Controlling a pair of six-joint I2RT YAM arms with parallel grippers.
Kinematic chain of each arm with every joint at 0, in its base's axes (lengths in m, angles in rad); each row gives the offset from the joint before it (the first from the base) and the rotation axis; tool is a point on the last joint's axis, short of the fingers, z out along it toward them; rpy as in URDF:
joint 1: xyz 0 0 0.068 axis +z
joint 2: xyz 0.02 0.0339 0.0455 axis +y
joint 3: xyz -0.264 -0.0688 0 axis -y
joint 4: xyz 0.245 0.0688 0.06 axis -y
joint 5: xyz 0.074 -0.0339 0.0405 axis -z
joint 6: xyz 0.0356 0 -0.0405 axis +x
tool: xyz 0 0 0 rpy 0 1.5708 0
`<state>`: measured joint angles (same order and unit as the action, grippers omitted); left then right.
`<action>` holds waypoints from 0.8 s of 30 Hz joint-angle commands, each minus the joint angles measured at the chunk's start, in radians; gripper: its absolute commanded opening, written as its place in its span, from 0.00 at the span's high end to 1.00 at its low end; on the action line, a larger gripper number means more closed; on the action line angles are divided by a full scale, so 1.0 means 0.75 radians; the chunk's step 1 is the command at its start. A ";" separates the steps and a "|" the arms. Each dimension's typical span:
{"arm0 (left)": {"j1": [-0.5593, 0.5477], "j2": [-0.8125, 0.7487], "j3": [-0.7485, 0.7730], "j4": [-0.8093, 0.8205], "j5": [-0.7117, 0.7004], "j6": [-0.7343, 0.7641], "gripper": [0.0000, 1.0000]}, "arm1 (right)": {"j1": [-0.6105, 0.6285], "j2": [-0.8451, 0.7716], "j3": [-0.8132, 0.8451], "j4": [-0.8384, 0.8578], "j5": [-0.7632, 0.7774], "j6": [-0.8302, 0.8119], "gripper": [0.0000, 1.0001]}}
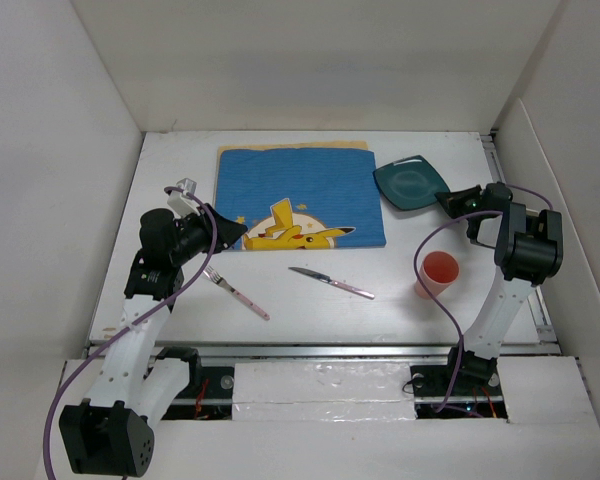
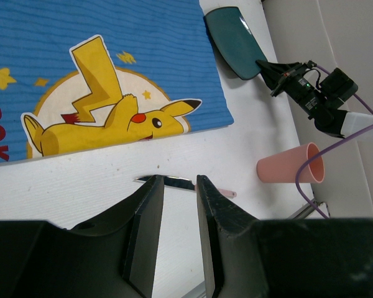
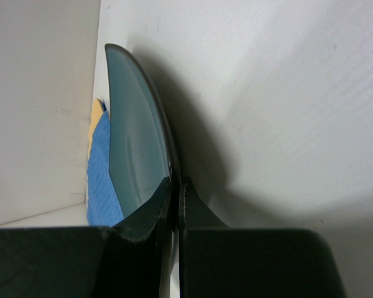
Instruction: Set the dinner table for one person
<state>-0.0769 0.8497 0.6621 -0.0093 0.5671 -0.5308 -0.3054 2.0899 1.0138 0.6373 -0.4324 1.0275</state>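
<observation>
The white dinner table [image 1: 310,300] carries a blue placemat [image 1: 298,195] with a yellow cartoon figure. My right gripper [image 1: 448,200] is shut on the rim of a dark teal square plate [image 1: 412,183], held tilted just off the placemat's right edge; the wrist view shows both fingers pinching the plate [image 3: 137,155]. A knife [image 1: 330,283] with a pink handle lies in front of the placemat. A fork [image 1: 237,291] with a pink handle lies to its left. A pink cup [image 1: 439,273] stands at the right. My left gripper [image 1: 232,233] is open and empty, near the placemat's front left corner.
White walls enclose the table on the left, back and right. A metal rail [image 1: 320,352] runs along the near edge. The right arm's purple cable [image 1: 425,255] loops beside the cup. The left wrist view shows the knife [image 2: 174,182], cup [image 2: 290,171] and plate [image 2: 234,42].
</observation>
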 commanded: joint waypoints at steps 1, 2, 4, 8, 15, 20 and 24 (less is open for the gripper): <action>0.006 -0.004 0.036 0.037 0.007 0.021 0.75 | -0.024 -0.113 -0.028 0.191 -0.065 0.068 1.00; 0.006 -0.006 0.034 0.039 0.007 0.019 0.75 | -0.024 -0.158 -0.026 0.226 -0.084 0.084 1.00; 0.019 -0.008 0.032 0.041 0.009 0.016 0.75 | -0.024 -0.211 -0.010 0.212 -0.127 0.109 1.00; 0.019 -0.016 0.032 0.043 0.003 0.014 0.75 | -0.010 -0.358 0.010 0.124 -0.162 0.113 1.00; 0.019 -0.028 0.025 0.045 -0.010 0.006 0.75 | 0.086 -0.506 -0.020 0.136 -0.231 0.150 1.00; 0.019 -0.047 0.029 0.055 -0.010 -0.010 0.75 | 0.296 -0.645 -0.049 0.114 -0.223 0.109 1.00; 0.019 -0.071 0.058 0.064 -0.024 -0.024 0.75 | 0.507 -0.709 0.043 -0.068 -0.168 -0.022 1.00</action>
<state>-0.0700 0.8276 0.6624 -0.0063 0.5560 -0.5392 -0.0277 1.6436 0.9684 0.5480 -0.5140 1.0306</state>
